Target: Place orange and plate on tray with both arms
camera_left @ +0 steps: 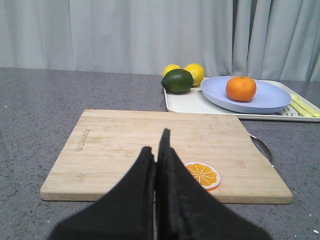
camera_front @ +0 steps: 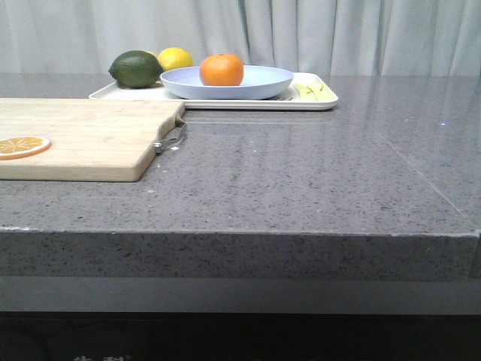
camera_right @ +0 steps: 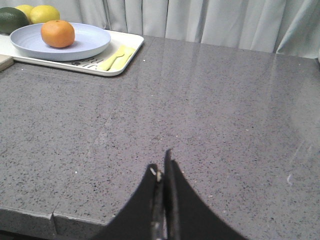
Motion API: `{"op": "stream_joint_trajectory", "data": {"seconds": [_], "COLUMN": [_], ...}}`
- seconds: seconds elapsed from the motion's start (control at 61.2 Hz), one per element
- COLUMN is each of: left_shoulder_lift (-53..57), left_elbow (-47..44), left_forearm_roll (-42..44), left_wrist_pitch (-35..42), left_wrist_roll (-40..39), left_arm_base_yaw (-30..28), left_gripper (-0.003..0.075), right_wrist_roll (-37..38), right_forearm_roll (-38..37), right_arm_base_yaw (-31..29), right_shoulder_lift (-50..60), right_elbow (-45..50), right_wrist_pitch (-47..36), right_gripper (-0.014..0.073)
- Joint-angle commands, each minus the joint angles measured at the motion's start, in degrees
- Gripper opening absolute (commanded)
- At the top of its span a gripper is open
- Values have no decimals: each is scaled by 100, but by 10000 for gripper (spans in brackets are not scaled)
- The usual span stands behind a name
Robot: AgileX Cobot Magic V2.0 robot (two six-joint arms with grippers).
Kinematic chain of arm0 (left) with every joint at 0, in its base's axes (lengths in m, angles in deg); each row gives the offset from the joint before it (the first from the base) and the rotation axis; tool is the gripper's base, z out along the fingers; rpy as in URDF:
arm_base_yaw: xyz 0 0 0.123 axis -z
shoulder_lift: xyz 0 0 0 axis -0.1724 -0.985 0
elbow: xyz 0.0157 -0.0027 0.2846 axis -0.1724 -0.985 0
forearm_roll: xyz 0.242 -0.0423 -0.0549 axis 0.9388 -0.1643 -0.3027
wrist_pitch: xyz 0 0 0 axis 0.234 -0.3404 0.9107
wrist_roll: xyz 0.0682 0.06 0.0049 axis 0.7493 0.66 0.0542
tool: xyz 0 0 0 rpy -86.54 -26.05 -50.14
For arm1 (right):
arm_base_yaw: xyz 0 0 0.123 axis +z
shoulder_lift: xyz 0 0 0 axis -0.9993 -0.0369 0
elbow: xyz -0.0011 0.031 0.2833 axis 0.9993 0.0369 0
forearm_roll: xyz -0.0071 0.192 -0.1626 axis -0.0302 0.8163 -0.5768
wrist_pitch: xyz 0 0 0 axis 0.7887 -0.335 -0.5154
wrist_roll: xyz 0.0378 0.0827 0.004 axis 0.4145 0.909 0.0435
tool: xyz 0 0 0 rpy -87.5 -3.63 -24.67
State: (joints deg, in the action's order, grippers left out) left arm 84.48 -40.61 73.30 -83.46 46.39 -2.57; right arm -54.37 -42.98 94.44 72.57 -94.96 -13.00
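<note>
The orange (camera_front: 222, 69) lies in the lavender-blue plate (camera_front: 263, 83), and the plate rests on the cream-white tray (camera_front: 316, 101) at the back of the table. The orange (camera_left: 240, 88), plate (camera_left: 270, 97) and tray (camera_left: 185, 102) also show in the left wrist view, and the orange (camera_right: 57, 33), plate (camera_right: 90, 40) and tray (camera_right: 127, 47) in the right wrist view. My left gripper (camera_left: 156, 142) is shut and empty, over the near edge of the wooden cutting board. My right gripper (camera_right: 161, 165) is shut and empty, over the table's near edge. Neither gripper shows in the front view.
A wooden cutting board (camera_front: 90, 135) with a flat orange slice (camera_front: 22, 146) lies at the left. A dark green fruit (camera_front: 136, 68) and a yellow lemon (camera_front: 175, 59) sit on the tray's left end, pale yellow cutlery (camera_front: 312, 90) on its right end. A curtain hangs behind.
</note>
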Motion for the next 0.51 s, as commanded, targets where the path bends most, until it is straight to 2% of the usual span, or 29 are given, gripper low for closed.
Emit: {"op": "stream_joint_trajectory", "data": {"seconds": [0.0,0.49], "left_shoulder_lift": [-76,-18], "left_elbow": [153,69], "left_forearm_roll": [-46,-46], "left_wrist_pitch": [477,607], "left_wrist_roll": [-43,-43], "left_arm_base_yaw": [-1,-1], "left_gripper": [-18,-18], "right_wrist_roll": [-33,-33], "right_forearm_roll": [-7,-7], "right_arm_base_yaw": [-23,-23], "right_shoulder_lift": [-69,-69], "right_elbow": [-126,-126], "right_wrist_pitch": [-502,-502], "right_gripper": [-66,-66]}}
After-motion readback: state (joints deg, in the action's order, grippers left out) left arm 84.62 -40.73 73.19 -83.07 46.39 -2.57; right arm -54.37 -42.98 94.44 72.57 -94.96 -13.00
